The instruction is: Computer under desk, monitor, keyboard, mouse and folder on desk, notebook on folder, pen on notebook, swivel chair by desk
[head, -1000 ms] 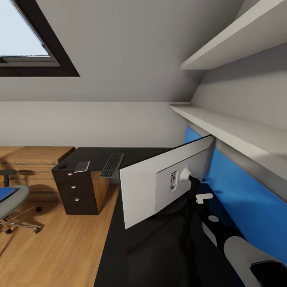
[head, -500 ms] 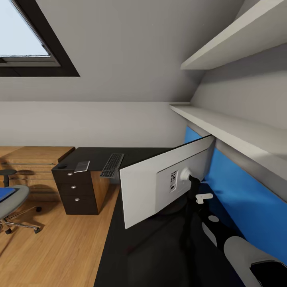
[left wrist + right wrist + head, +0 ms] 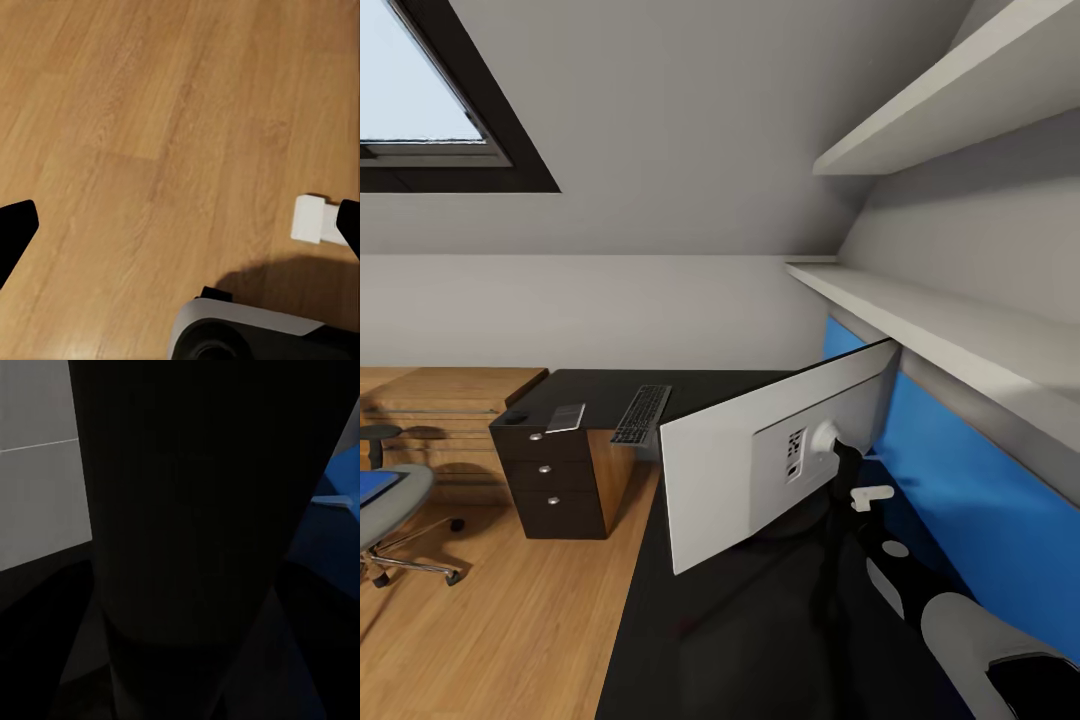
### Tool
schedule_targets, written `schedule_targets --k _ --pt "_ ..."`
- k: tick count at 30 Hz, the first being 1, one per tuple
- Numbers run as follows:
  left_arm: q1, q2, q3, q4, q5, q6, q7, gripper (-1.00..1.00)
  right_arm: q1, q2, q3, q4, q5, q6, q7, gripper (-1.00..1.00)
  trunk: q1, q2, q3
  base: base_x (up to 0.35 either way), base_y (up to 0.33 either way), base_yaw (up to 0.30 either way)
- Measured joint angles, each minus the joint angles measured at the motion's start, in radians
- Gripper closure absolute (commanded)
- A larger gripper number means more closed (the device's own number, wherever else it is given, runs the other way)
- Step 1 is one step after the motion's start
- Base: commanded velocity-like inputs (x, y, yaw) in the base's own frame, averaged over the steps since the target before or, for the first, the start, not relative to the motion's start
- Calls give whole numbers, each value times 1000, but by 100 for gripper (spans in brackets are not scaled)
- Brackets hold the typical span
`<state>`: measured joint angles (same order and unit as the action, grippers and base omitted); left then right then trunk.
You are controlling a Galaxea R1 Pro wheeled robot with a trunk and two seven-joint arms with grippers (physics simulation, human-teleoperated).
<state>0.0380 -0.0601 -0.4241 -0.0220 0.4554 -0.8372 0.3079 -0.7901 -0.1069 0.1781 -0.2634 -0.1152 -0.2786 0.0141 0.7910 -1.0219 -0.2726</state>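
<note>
The monitor [image 3: 760, 470] stands on the black desk [image 3: 740, 640] with its white back towards me. My right arm reaches to its black stand [image 3: 187, 510]; the right gripper [image 3: 857, 488] is against the stand, its fingers too dark to make out. Farther along the desk lie the keyboard [image 3: 642, 413] and the light-grey notebook [image 3: 566, 417]. A small dark thing [image 3: 517, 416] lies at the far corner; I cannot tell whether it is the mouse. The swivel chair [image 3: 395, 505] stands at the left with the blue folder [image 3: 374, 487] on its seat. My left gripper [image 3: 180, 229] hangs open over the floor. Computer and pen are out of view.
The black drawer unit [image 3: 555, 480] with silver knobs stands under the desk's far end. Low light-wood shelving [image 3: 450, 400] runs along the back wall. White wall shelves [image 3: 940, 330] overhang the desk at the right, above a blue panel [image 3: 960, 480]. A small white block [image 3: 315, 220] sits on the wood floor.
</note>
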Motion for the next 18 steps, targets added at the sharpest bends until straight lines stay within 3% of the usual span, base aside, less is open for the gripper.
schedule_targets --k 18 --pt "0 -1 1 2 0 -6 -9 -100 0 0 -1 -1 0 0 0 100 0 0 0 40 0 0"
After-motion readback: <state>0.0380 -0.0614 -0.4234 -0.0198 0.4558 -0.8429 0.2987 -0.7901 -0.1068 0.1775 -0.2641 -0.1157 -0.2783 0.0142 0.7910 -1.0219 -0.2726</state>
